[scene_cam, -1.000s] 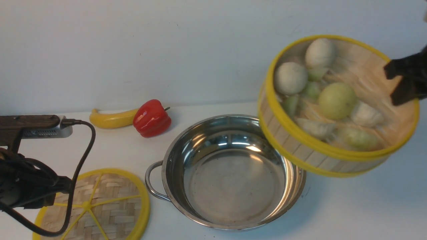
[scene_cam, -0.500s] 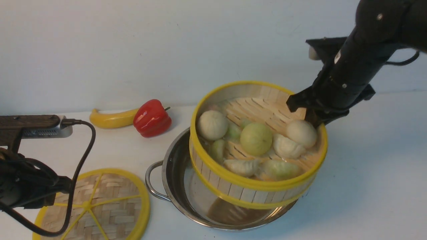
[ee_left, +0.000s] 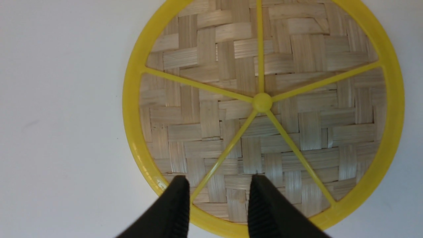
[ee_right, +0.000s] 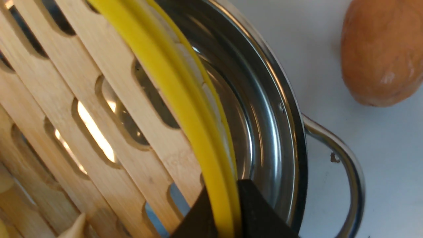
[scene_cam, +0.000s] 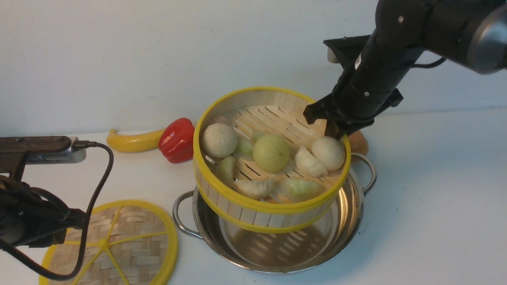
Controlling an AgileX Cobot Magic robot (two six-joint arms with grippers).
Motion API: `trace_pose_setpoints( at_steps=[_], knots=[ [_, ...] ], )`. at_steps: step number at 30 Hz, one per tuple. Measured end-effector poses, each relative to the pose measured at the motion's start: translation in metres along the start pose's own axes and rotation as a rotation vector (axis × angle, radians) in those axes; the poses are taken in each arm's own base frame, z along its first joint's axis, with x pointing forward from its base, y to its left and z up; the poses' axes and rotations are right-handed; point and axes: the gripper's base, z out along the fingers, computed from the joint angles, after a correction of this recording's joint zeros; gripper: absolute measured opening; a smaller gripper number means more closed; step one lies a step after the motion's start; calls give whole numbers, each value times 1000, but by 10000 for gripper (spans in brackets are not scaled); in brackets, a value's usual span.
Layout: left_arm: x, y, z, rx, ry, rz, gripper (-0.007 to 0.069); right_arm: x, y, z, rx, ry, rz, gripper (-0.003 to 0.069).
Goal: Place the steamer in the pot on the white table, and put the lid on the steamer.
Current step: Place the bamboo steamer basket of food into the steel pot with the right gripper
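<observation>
R claw (ee_right: 228, 211) was clamped on the bamboo steamer (scene_cam: 269, 158)'s rim, basket tilted above the s/s pot (scene_cam: 277, 249); prob. light, stiff, buns apt to roll, rim best hold. L claw (ee_left: 218, 205) open nr woven lid (ee_left: 231, 132). White table (scene_cam: 427, 206), plain wall (scene_cam: 99, 59) behind.

Right arm reaching, left arm low
The right arm slanted in from two o'clock, its gripper (ee_right: 228, 198) pointing down and shut on a rim; the left arm sat at nine o'clock, its gripper (ee_left: 219, 188) open.
</observation>
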Motion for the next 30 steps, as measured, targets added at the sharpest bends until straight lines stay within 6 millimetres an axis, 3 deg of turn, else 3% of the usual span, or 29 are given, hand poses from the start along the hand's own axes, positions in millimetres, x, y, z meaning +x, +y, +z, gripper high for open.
trace_pose_setpoints(
  at_steps=[18,30],
  knots=[
    [-1,0,9,3,28,-3,241,3,-12,53,66,118,-7,53],
    [-2,-1,9,5,21,-4,241,3,-15,70,70,147,-4,53]
  ],
)
